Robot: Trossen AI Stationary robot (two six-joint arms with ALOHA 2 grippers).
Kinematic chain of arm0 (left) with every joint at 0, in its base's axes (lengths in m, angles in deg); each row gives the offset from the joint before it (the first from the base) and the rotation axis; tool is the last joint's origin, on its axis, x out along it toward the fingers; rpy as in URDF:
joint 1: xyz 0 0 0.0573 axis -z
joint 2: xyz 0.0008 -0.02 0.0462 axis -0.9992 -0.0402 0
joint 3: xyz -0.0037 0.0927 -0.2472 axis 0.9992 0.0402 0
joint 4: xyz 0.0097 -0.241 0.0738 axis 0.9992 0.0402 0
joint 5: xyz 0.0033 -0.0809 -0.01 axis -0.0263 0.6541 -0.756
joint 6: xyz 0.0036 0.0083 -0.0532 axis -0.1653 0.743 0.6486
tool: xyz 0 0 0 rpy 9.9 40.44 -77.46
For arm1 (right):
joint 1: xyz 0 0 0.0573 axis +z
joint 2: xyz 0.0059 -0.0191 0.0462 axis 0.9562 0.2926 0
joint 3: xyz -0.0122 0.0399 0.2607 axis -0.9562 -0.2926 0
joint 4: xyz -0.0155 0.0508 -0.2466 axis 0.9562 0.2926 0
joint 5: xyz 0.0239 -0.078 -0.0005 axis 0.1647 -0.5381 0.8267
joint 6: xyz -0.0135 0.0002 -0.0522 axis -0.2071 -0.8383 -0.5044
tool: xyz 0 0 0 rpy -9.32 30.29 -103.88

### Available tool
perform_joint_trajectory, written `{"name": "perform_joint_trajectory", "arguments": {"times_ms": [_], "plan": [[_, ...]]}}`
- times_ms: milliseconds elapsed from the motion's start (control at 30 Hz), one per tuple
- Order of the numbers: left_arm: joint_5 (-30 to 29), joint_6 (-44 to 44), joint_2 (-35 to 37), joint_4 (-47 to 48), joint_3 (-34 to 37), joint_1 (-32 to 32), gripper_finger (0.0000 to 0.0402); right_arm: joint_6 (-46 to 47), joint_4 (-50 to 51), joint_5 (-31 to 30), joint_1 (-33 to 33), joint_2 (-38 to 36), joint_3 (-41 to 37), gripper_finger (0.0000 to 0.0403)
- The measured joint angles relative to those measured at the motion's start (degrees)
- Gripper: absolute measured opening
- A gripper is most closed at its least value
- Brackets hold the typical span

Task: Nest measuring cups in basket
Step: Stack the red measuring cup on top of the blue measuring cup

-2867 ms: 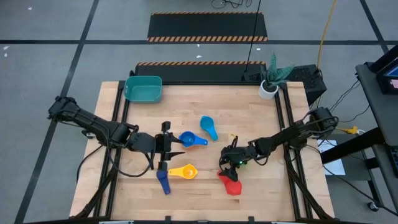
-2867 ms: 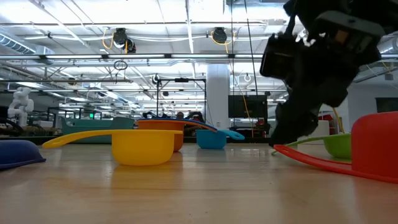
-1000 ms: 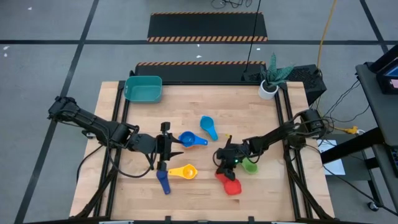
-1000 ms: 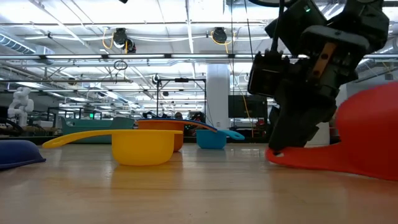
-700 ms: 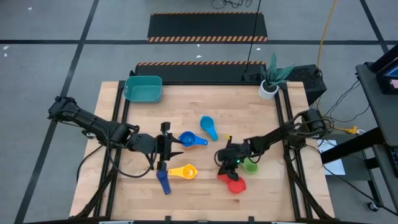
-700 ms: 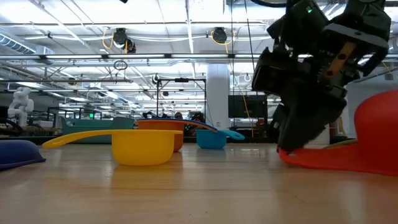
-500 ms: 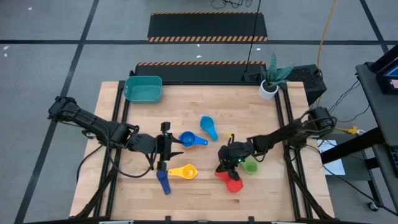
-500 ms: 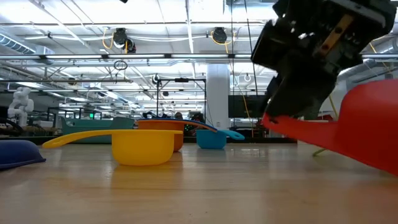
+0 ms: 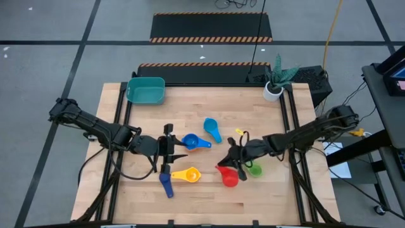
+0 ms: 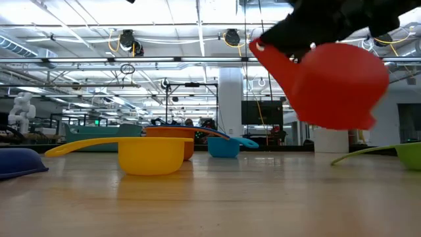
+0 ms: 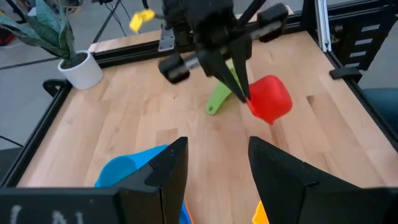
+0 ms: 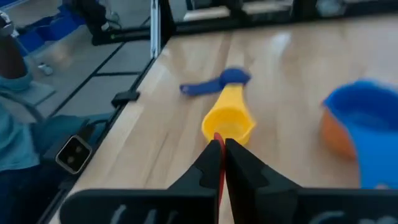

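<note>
Tabletop (image 9: 266, 120): scattered cups, white pot (image 9: 273, 91)

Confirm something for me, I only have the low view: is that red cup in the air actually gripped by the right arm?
Observer: Yes. The right gripper is shut on the thin handle of the red cup, clear of the table.
Operator: Anything in the basket?
Observer: No cups; the basket sits at the table's corner on the left arm's side.
Operator: And the left arm?
Observer: The left gripper hovers open beside the blue cup.
</note>
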Motion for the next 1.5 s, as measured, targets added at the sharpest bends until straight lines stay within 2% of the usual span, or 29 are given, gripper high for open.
{"name": "perform_joint_trajectory", "arguments": {"times_ms": [200,367,600,900,1100,1267,1367,1500], "plan": [[0.0,0.7,-0.1,0.0,0.0,0.0,0.0172,-6.7,-2.3,-9.3,1.5,-4.4,0.0,0.0000],[0.1,-0.4,-0.7,-1.9,0.0,0.4,0.0172,-11.5,-9.6,-15.3,3.3,-6.1,0.0,0.0000],[0.3,-2.7,-1.6,-7.0,0.0,1.0,0.0173,-17.6,-17.5,-15.2,6.1,-6.1,0.0,0.0000],[1.1,-8.7,-7.9,-15.8,0.0,0.6,0.0173,-26.5,-29.6,-15.8,10.5,-6.0,0.0,0.0000],[1.4,-10.9,-10.9,-18.1,0.0,0.9,0.0173,-34.9,-31.6,-25.2,14.5,-7.5,0.0,0.0000],[1.5,-11.5,-13.6,-22.4,0.0,1.1,0.0175,-37.2,-32.1,-25.6,16.7,-10.2,0.0,0.0000],[1.5,-13.2,-15.8,-27.2,0.0,1.6,0.0194,-38.9,-32.2,-25.7,18.3,-10.7,0.0,0.0000],[1.5,-16.1,-19.5,-34.4,0.0,2.5,0.0249,-41.2,-33.6,-25.9,19.7,-10.7,0.0,0.0000]]}}
